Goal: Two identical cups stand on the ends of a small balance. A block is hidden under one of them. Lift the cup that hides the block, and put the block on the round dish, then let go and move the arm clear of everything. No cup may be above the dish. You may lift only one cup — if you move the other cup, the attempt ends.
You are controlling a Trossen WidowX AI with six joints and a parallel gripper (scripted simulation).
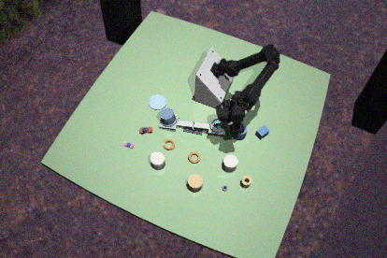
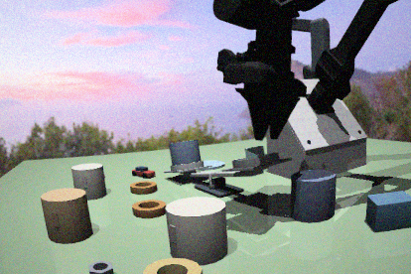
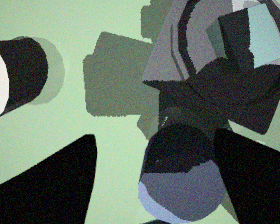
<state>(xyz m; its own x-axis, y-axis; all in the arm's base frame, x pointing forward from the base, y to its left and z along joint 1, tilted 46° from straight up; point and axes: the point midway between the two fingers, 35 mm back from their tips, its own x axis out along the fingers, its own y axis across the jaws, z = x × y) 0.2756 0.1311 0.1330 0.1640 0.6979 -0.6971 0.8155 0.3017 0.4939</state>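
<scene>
Exterior view: my gripper [image 2: 267, 137] hangs with fingers apart, holding nothing; one blue cup [image 2: 314, 197] [image 1: 240, 133] stands on the mat [image 2: 119, 237] [image 1: 117, 158].
</scene>
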